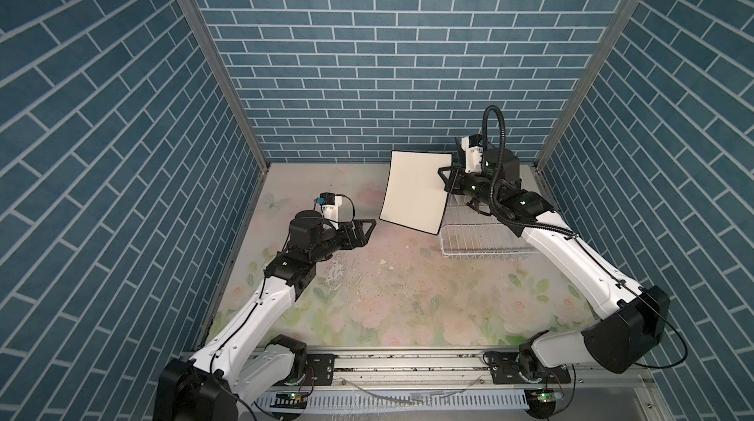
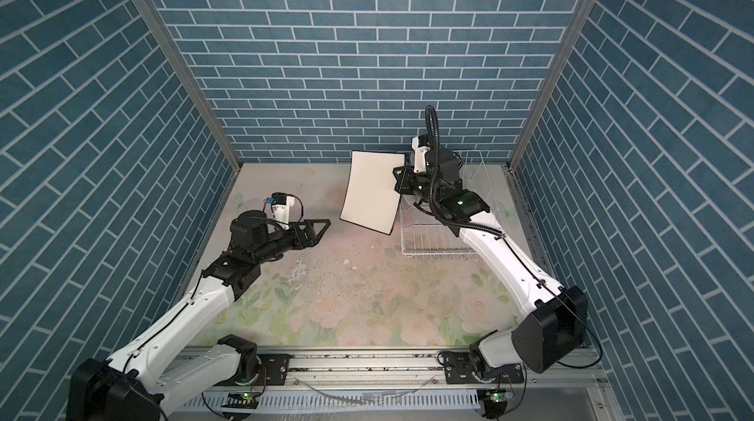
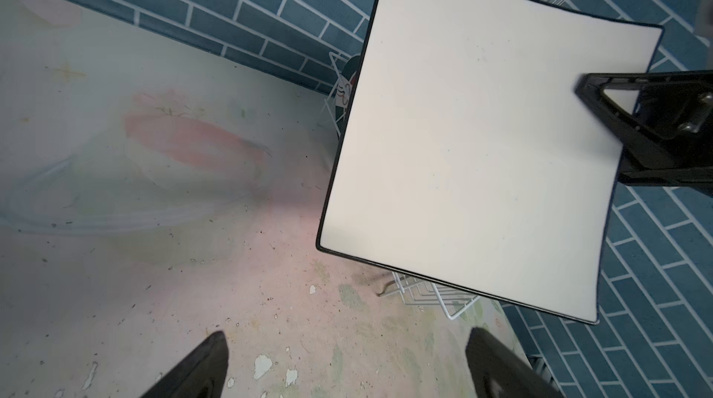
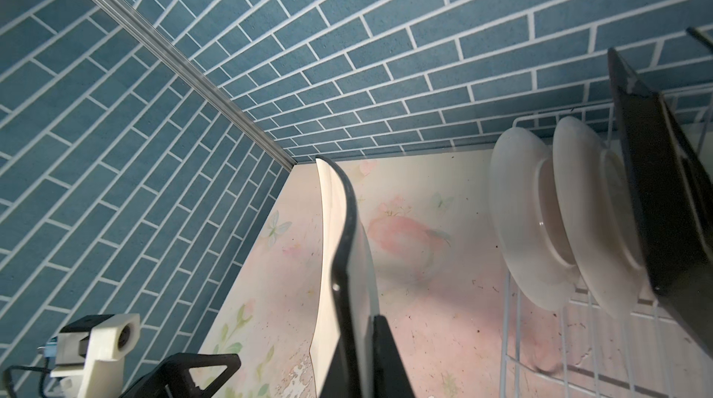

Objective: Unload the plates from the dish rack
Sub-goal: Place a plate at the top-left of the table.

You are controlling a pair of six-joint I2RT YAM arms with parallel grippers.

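Wht arms, blk joints, cables

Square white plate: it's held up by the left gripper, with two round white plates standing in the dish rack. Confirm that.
Not quite: the right gripper holds the square white plate by its edge, as a top view shows; the left gripper is open and empty. Two round white plates do stand in the dish rack.

The square plate looks smooth and glazed; the dish rack is white-coated wire; the table has a matt, flaking print
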